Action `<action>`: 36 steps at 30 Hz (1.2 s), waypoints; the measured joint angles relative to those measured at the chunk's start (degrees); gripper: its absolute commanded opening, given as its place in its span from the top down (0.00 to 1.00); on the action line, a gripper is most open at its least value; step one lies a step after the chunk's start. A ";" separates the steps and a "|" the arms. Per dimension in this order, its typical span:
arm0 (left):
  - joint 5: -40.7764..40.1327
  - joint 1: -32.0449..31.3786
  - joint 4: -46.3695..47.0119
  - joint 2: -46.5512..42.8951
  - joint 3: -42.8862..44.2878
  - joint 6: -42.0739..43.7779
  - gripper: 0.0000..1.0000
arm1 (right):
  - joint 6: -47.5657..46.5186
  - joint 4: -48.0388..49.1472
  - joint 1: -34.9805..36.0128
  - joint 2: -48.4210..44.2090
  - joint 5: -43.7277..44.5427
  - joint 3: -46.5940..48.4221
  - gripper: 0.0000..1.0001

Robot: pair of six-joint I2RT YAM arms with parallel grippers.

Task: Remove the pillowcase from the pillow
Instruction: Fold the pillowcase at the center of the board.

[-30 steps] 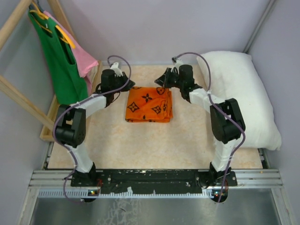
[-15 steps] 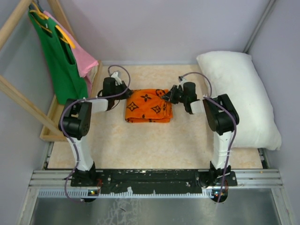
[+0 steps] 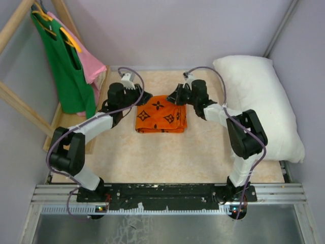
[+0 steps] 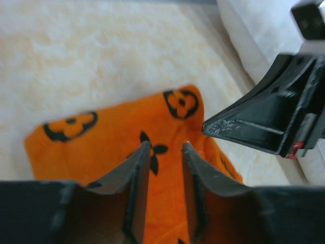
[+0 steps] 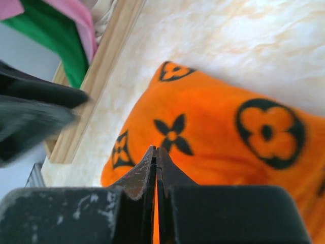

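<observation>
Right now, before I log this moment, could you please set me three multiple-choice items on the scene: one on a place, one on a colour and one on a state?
1. Where does the pillow lie?
A) at the right side of the table
B) in its middle
C) on the wooden rack

2. What colour are the motifs on the pillowcase?
A) white
B) black
C) blue

3. How do the right arm's jaws stand?
A) wide open
B) clamped on the pillow
C) shut

Key:
1 A, it lies bare along the right edge.
2 B, black flowers show on the orange cloth.
3 C, the right wrist view shows the tips pressed together.
</observation>
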 measured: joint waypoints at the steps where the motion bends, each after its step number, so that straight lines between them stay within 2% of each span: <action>1: 1.01 -0.63 0.85 0.85 -1.33 -0.72 0.76 | 0.13 0.15 0.70 0.24 -0.55 0.20 1.00; 4: 2.97 -1.07 3.28 4.81 -5.57 -2.73 0.86 | 1.42 2.32 2.12 2.38 -2.58 -0.28 1.00; 10: 5.97 -0.42 6.34 11.74 -11.78 -6.43 0.86 | 4.24 4.85 -0.22 7.19 -4.17 -7.61 1.00; 18: 9.35 -0.44 6.47 7.41 -11.76 -7.85 0.76 | 5.16 6.69 -0.83 5.44 -5.62 -10.10 1.00; 26: 10.97 -0.44 4.83 -2.49 -14.19 -7.87 0.79 | 4.72 7.21 -0.83 -3.41 -8.70 -15.54 1.00; 32: 10.86 -0.44 5.38 0.55 -21.33 -8.24 0.81 | 4.50 10.03 -0.83 -4.92 -11.96 -22.34 1.00; 36: 10.93 -0.44 6.67 4.92 -22.10 -8.74 0.81 | 8.13 17.22 -1.22 -2.32 -14.45 -26.47 1.00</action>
